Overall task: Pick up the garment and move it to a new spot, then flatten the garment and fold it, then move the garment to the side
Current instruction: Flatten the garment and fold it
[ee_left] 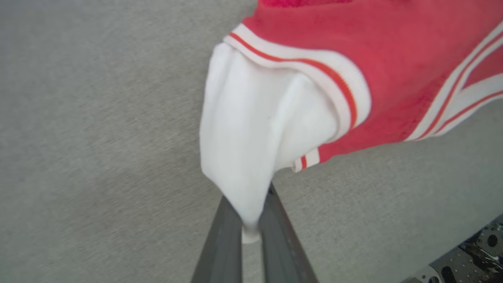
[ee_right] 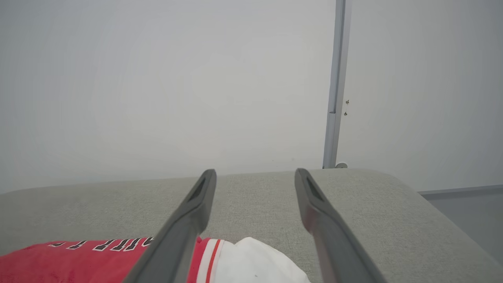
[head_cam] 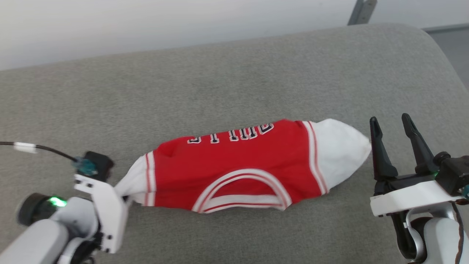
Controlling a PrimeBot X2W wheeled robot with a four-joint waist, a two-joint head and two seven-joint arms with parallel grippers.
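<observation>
The shirt (head_cam: pixel 238 168) lies across the middle of the head view on a grey cushion (head_cam: pixel 220 91). Bare fabric stays open above it, up to the cushion's far edge and rounded upper-right corner. The left gripper (ee_left: pixel 250 208) is clamped on one white sleeve (ee_left: pixel 243 129); the left wrist view shows the cloth pinched between both fingers. At lower right the right gripper (head_cam: pixel 389 118) stands spread and empty, just beside the other sleeve (head_cam: pixel 340 150). Its wrist view adds a pale wall (ee_right: pixel 157 78) and an upright strip (ee_right: pixel 334 98) beyond that edge.
</observation>
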